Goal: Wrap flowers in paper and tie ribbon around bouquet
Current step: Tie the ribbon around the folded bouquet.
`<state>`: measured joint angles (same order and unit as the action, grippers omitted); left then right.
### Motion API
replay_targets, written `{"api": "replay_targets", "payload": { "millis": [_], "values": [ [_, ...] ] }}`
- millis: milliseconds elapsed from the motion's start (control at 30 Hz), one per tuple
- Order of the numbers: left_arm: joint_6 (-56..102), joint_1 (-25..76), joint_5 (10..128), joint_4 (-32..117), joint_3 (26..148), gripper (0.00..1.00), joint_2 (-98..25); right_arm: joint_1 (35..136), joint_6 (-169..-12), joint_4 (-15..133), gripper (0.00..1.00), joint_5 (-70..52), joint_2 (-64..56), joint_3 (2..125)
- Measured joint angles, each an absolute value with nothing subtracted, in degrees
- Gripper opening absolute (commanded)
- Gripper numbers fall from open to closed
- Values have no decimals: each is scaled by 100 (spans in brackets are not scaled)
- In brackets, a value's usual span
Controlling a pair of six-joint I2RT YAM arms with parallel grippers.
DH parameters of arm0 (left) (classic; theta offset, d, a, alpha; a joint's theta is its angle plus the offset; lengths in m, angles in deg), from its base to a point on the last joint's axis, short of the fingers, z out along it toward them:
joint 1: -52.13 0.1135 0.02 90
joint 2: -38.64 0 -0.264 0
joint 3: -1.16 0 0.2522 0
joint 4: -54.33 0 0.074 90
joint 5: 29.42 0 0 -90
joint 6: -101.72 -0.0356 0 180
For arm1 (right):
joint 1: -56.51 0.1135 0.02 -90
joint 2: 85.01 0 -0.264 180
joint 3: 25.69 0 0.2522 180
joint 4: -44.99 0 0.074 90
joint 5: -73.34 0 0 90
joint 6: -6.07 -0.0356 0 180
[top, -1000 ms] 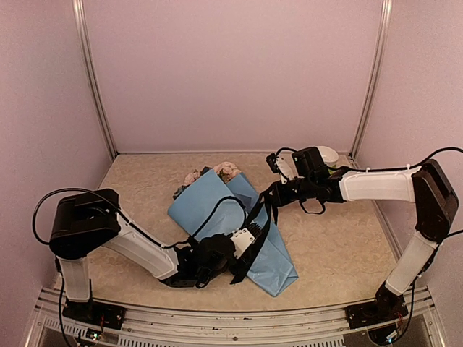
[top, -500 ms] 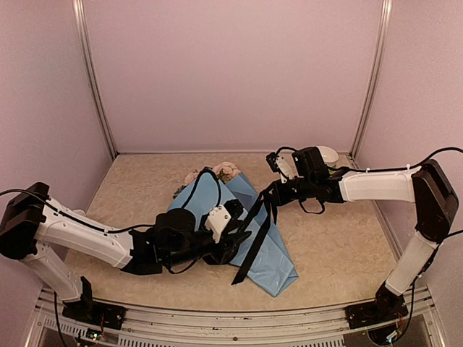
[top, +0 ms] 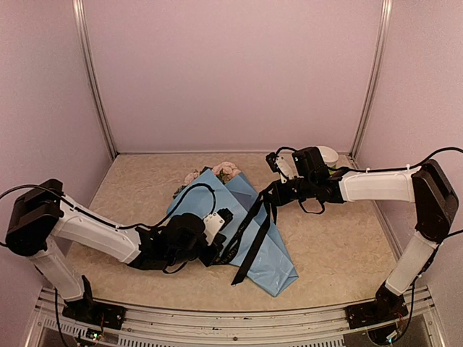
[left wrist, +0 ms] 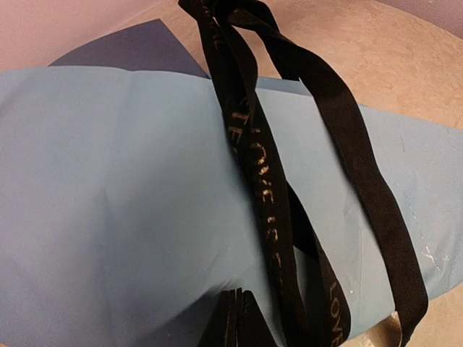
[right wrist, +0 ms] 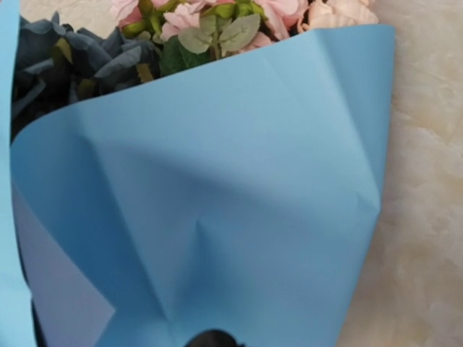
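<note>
The bouquet lies slantwise on the table, its light blue paper wrapped round the flowers. Pink roses and a blue-grey hydrangea poke out of the paper at the wide end. The black ribbon hangs from my right gripper, which is shut on it above the cone's right side. One strand runs loosely down beside my left gripper, shut over the paper's middle. Gold-lettered ribbon strands cross the paper just beside the closed left fingertips.
A white round object sits at the back right corner behind the right arm. Pink walls with metal posts close in the table on three sides. The ribbon's loose end lies by the cone's narrow tip.
My left gripper pulled back left over the paper and closed, from open to shut. The right arm has stayed still.
</note>
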<state>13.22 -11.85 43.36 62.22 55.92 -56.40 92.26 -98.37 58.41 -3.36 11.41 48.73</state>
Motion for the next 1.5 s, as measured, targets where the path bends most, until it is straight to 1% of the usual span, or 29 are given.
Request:
{"api": "replay_targets", "payload": {
  "millis": [100,133,200,233,300,400,467,567,700,733,1100,1333,1500],
  "values": [
    [1364,-1454,4192,6307,5163,12,-5238,9226,-9837,5841,0,-325,1141,4873],
    [1374,-1579,4166,6325,5056,17,-5124,9226,-9837,5841,0,-318,1141,4873],
    [1464,-1821,4170,6290,4945,30,-4987,9226,-9839,5841,0,-314,1141,4871],
    [1532,-1882,4190,6251,4947,34,-4989,9226,-9839,5839,0,-312,1141,4869],
    [1809,-1904,4284,6087,4958,37,-5039,9226,-9839,5841,0,-299,1141,4864],
    [2107,-1882,4373,5864,4956,38,-5223,9226,-9837,5841,0,-275,1141,4864],
    [2236,-1880,4343,5752,4956,37,-5387,9226,-9837,5839,0,-255,1141,4864],
    [2303,-1843,4249,5649,4982,29,-5618,9226,-9839,5839,0,-235,1141,4864],
    [2306,-1806,4172,5647,5115,5,-5937,9226,-9839,5839,0,-233,1141,4864],
    [2308,-1804,4157,5695,5144,1,-6001,9226,-9839,5839,0,-233,1141,4864],
    [2356,-1832,4210,5923,5045,0,-6010,9211,-9837,5843,0,-270,1141,4864],
    [2837,-1834,4087,5492,5113,0,-5902,8979,-9839,5900,0,-428,1172,4932],
    [3580,-1858,3947,4786,5467,0,-5955,8944,-9791,6014,0,-629,1292,5081]
  ]
}}
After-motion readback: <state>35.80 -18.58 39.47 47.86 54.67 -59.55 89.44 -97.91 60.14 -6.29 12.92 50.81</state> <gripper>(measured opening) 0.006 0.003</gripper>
